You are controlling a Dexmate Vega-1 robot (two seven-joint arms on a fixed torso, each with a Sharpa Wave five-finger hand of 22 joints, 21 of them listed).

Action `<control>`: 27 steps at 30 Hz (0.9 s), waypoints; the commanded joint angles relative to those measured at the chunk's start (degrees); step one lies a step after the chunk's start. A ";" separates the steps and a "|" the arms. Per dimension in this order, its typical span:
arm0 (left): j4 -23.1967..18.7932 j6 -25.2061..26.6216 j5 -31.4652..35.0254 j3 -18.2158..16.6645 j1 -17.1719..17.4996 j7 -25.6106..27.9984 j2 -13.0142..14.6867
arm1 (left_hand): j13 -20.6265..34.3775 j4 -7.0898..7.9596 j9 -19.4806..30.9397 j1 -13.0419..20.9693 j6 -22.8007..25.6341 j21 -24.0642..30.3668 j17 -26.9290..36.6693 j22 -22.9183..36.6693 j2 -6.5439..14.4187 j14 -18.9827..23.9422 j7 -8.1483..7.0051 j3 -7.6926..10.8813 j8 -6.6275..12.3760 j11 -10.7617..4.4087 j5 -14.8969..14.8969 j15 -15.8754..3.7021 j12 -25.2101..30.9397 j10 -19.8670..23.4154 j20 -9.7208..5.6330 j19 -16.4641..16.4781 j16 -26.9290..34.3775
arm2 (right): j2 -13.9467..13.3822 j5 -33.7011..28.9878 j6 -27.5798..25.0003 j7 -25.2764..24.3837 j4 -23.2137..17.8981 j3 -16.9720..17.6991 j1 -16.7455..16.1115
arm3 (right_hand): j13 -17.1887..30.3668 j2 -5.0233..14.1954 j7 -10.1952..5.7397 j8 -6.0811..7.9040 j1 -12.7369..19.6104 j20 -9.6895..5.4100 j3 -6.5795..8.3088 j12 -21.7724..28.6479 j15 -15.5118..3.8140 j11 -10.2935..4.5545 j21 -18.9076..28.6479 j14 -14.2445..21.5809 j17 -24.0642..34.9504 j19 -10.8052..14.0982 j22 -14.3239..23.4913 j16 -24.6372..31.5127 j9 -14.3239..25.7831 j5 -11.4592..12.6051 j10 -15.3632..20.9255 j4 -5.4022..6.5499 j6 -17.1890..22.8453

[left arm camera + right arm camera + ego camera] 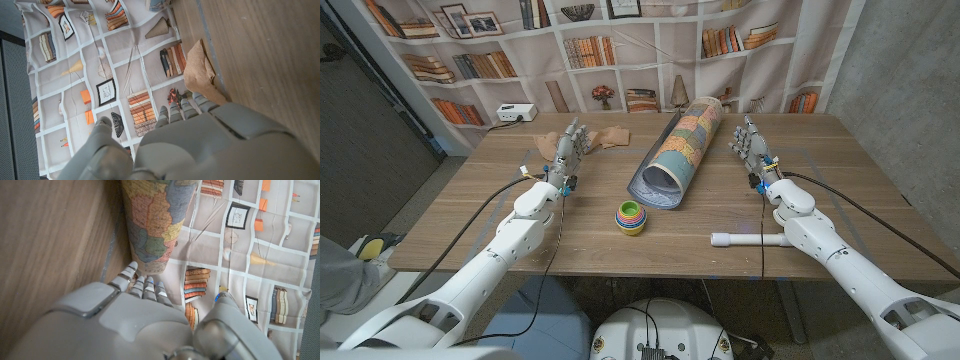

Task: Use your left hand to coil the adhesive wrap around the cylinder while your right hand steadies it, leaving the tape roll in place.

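Standing at the left of the wooden surface (470, 215), the left hand (565, 150) has its fingers pointing forward and spread, holding nothing; in the left wrist view the same hand (200, 145) reaches toward a crumpled tan wrap. That tan wrap (608, 137) lies near the far edge, just beside the left hand's fingertips (whether they touch it I cannot tell), and it shows again in the left wrist view (200, 67). A white power strip (516, 112) sits at the far left corner, by the bookshelf-printed backdrop (480, 60).

Nearer the front, a small stack of coloured cups (631, 216) stands between the two arms, close to the open end of the cylinder. The cylinder (682, 150), a big rolled map, lies on its side across the middle, running diagonally from the front centre to the far edge, apart from both hands. In the right wrist view its map-printed side (155, 220) lies just ahead of the right hand's fingertips (145, 286).

A white tube (748, 239) lies near the front edge, beside the right forearm. The right hand (750, 143) stands to the right of the cylinder, fingers forward and apart, holding nothing; the right wrist view shows the palm side of this hand (140, 325).
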 commanded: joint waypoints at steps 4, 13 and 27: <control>0.02 2.68 5.81 -7.22 1.29 -3.88 -5.71 | 0.13 -0.11 0.30 0.74 -0.10 0.33 0.31 0.27 0.04 -0.35 -0.42 0.44 0.35 0.14 0.39 -0.01 0.40 -0.26 0.09 0.36 0.39 | 5.43 -5.27 -2.61 3.96 0.15 6.41 -1.11 | 0.16 0.00 0.36 0.33 0.41 -0.24 0.37 0.30 -0.06 0.45 0.38 -0.60 0.12 0.28 0.14 0.42 0.25 0.38 0.04 -0.07 0.04; -0.61 2.16 8.66 -10.05 2.17 -2.97 -8.44 | 0.13 -0.36 0.29 0.93 1.20 0.52 0.27 0.25 0.27 0.13 -0.50 0.61 0.76 -0.23 0.41 -0.36 0.89 1.00 -0.48 0.81 0.57 | 6.71 -7.42 -3.10 4.95 -0.81 8.47 -2.00 | 0.15 0.03 0.37 0.33 0.46 -0.15 0.35 0.34 -0.03 0.44 0.36 -0.72 0.00 0.14 0.14 0.42 0.26 0.39 -0.07 -0.18 -0.06; -3.05 2.53 11.06 -11.30 3.64 -1.69 -10.18 | 0.12 -0.74 0.28 1.25 2.30 0.35 0.23 0.22 0.46 -0.87 -0.14 0.82 0.98 -0.39 0.41 -0.37 1.01 1.44 -1.46 0.45 0.19 | 6.15 -8.85 -2.37 6.46 -2.77 10.12 -4.24 | 0.13 0.11 0.36 0.36 0.75 -0.13 0.40 0.45 -0.02 0.29 0.36 -0.81 -0.25 -0.02 0.14 0.44 0.25 0.41 -0.09 -0.50 -0.18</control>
